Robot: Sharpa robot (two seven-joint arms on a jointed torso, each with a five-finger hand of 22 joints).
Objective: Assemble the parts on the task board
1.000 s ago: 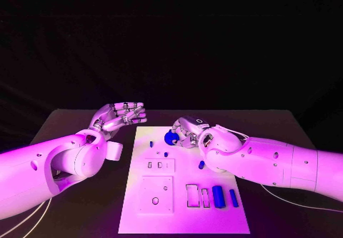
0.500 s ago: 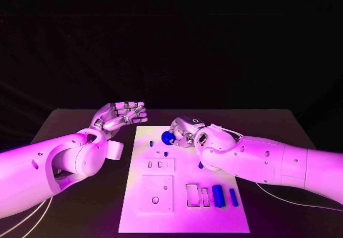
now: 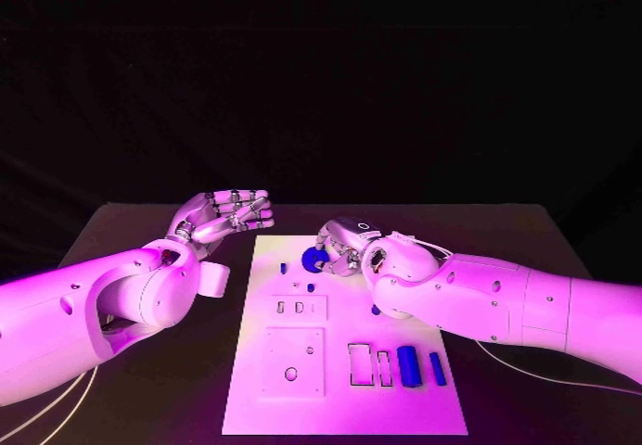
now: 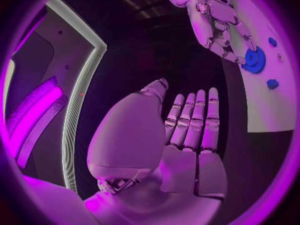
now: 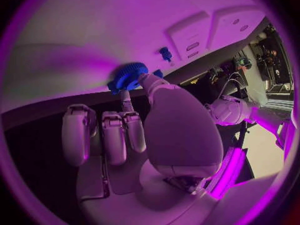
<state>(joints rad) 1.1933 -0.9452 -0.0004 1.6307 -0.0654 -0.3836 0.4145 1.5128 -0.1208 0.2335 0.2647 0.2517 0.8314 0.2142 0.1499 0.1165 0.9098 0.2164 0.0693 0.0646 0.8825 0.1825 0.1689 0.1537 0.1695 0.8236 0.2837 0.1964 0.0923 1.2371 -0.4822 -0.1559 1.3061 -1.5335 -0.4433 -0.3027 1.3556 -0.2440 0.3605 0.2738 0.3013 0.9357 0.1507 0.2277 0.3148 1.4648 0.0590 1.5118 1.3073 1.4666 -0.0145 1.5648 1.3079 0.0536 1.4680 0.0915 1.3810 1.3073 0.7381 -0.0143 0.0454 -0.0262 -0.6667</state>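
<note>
The white task board [image 3: 341, 389] lies in the middle of the table. My right hand [image 3: 348, 247] is over the board's far end and pinches a round blue toothed gear [image 3: 315, 260] between thumb and a finger. The right wrist view shows that gear [image 5: 128, 76] at my fingertips against the board [image 5: 81, 40]; I cannot tell whether it is seated. The left wrist view shows the same gear [image 4: 254, 60] under the right hand [image 4: 215, 22]. My left hand [image 3: 227, 215] hovers left of the board's far corner and holds nothing, its fingers [image 4: 190, 125] side by side and nearly straight.
A small blue peg [image 3: 282, 269] and a small blue part [image 3: 312, 287] stand near the far end. A blue piece [image 3: 376, 310] lies beside my right forearm. A thick blue cylinder [image 3: 408, 366] and a thin blue bar [image 3: 438, 369] lie beside rectangular slots [image 3: 361, 365].
My right arm and hand have shifted slightly to the left, carrying the gear with them. The left hand has stayed where it was.
</note>
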